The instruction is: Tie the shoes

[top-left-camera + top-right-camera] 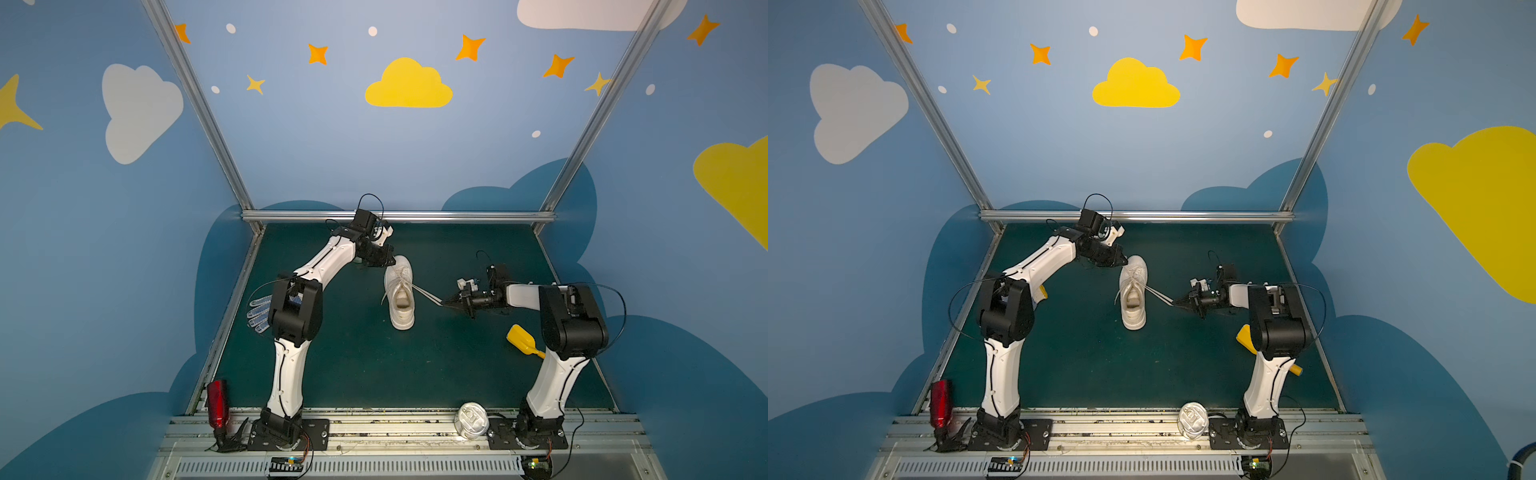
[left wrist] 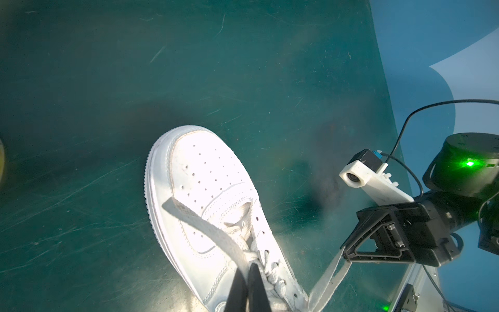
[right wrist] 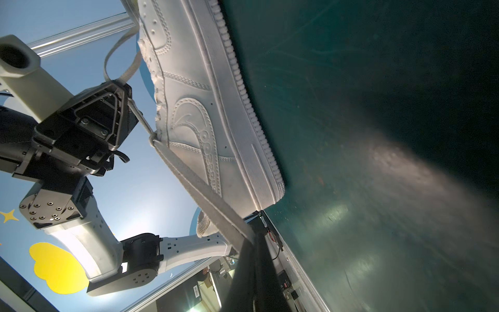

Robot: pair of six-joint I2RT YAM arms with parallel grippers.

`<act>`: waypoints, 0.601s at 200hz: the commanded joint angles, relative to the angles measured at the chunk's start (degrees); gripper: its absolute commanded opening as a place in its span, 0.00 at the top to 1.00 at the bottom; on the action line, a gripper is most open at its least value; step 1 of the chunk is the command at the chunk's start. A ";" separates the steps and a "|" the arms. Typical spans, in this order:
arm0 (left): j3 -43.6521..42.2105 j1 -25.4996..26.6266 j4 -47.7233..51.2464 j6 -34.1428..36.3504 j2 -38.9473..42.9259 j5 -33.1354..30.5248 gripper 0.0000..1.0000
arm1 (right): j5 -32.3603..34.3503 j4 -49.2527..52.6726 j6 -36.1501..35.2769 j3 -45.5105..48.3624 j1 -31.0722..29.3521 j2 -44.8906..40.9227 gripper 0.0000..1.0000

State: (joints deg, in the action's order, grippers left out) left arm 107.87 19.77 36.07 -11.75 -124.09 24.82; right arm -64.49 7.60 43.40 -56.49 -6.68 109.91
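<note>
You have the sneaker (image 1: 400,293) standing on its sole on the green surface (image 1: 353,374), toe toward the back wall (image 1: 374,166), between your two sets of jaws. Your left jaws sit just beside the sneaker's toe, on its left, and they are closed tight on one lace (image 2: 210,229). In the left wrist view that flat strip runs from the tips across the eyelets, its loose end showing against the toe's side. Your right jaws are off the sneaker's right side, about level with its opening. They are also pinched closed, gripping the other lace (image 1: 428,294), which stretches straight from the sneaker's throat to the tips. It looks doubled there, two strands side by side. A dotted white glove (image 1: 259,311) lies well left of the sneaker, partly under your left arm (image 1: 295,316). A yellow scoop (image 1: 521,338) lies right of the sneaker's heel, near your right arm (image 1: 573,320).
</note>
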 commanded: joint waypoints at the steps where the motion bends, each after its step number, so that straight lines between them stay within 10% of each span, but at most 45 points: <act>1: 1.12 -1.66 -1.06 1.37 -0.63 -1.97 0.97 | 0.96 1.39 -1.12 1.18 0.85 -1.45 1.00; 120: -3.72 -2.55 -3.54 0.47 1.12 -1.75 0.97 | 0.88 -0.87 -0.20 3.05 1.96 -1.54 1.00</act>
State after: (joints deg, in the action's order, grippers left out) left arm 104.68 19.14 34.87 -11.81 -124.09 24.95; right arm -64.55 6.44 43.22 -54.48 -5.69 109.80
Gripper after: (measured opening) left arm 0.047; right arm 0.046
